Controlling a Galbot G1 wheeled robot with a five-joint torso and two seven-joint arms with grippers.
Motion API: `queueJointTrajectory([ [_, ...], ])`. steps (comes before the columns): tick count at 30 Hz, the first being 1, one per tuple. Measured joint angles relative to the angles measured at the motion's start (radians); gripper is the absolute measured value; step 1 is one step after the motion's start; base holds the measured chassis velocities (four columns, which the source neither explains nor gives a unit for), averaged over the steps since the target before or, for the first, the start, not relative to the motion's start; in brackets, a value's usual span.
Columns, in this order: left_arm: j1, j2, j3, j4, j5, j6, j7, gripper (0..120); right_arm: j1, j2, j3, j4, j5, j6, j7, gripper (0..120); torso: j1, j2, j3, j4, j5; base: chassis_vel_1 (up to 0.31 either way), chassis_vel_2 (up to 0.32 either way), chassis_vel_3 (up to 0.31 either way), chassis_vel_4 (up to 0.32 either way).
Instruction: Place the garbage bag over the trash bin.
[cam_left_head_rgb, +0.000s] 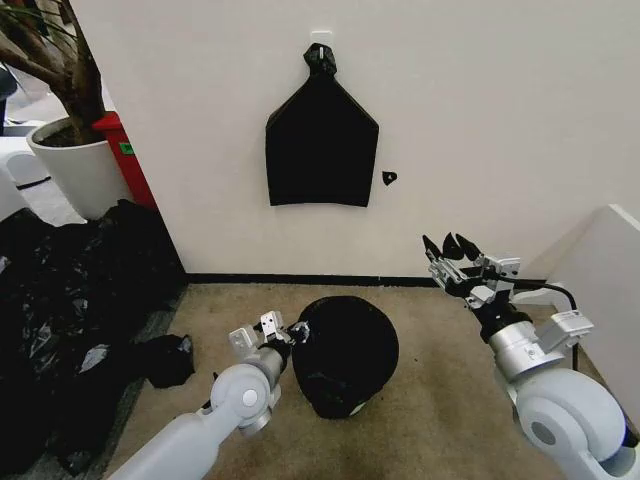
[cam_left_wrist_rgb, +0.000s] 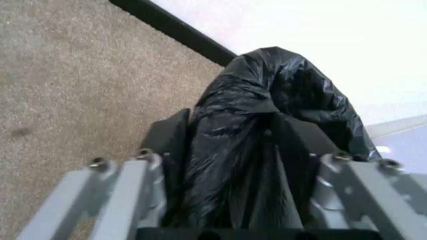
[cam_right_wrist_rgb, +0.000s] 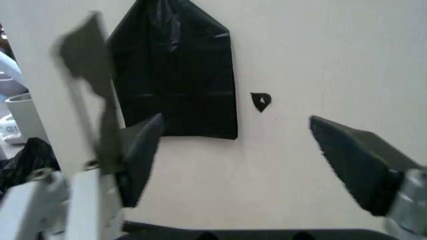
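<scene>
The garbage bag (cam_left_head_rgb: 346, 352) forms a round, glossy black dome on the carpet just in front of the wall. The trash bin is mostly hidden; a sliver of cream plastic shows under the bag. My left gripper (cam_left_head_rgb: 288, 331) is at the dome's left edge, half open around a fold of the bag. In the left wrist view the wrinkled garbage bag (cam_left_wrist_rgb: 267, 95) is between the left gripper's open dark fingers (cam_left_wrist_rgb: 170, 142). My right gripper (cam_left_head_rgb: 455, 248) hangs open in the air, up and to the right of the bag and apart from it. The right gripper (cam_right_wrist_rgb: 243, 145) faces the wall.
A flat black bundle with a knotted top (cam_left_head_rgb: 320, 140) hangs on the wall. A big mass of black plastic (cam_left_head_rgb: 70, 300) fills the floor at left, below a white plant pot (cam_left_head_rgb: 75, 165). A white panel (cam_left_head_rgb: 610, 270) stands at right. Bare carpet (cam_left_head_rgb: 440, 400) lies between.
</scene>
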Motion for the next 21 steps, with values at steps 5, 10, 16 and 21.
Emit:
queueJointTrajectory([
  [5,0.006,0.023,-0.001,-0.028,0.016,-0.002,-0.027,77,0.001,-0.003,-0.005,0.002,0.007,-0.001,0.002,98,0.0,0.0,0.0,-0.0001,0.0,0.0,0.0,0.0,0.0],
  [10,0.027,0.069,-0.012,-0.066,0.037,-0.001,-0.04,94,0.009,-0.002,-0.023,0.003,0.015,-0.003,0.005,100,0.0,0.0,0.0,-0.0001,-0.0001,0.0,0.0,0.0,0.0],
  [16,0.071,0.135,-0.042,-0.111,0.077,0.001,-0.024,100,0.017,0.0,-0.048,0.001,0.023,-0.007,0.013,100,0.0,0.0,0.0,0.0,0.0,0.0,0.0,0.0,0.0],
  [21,0.087,0.156,-0.061,-0.126,0.086,0.0,0.017,100,0.018,0.0,-0.052,-0.001,0.028,-0.011,0.015,100,0.0,0.0,0.0,0.0,0.0,0.0,0.0,0.0,0.0],
])
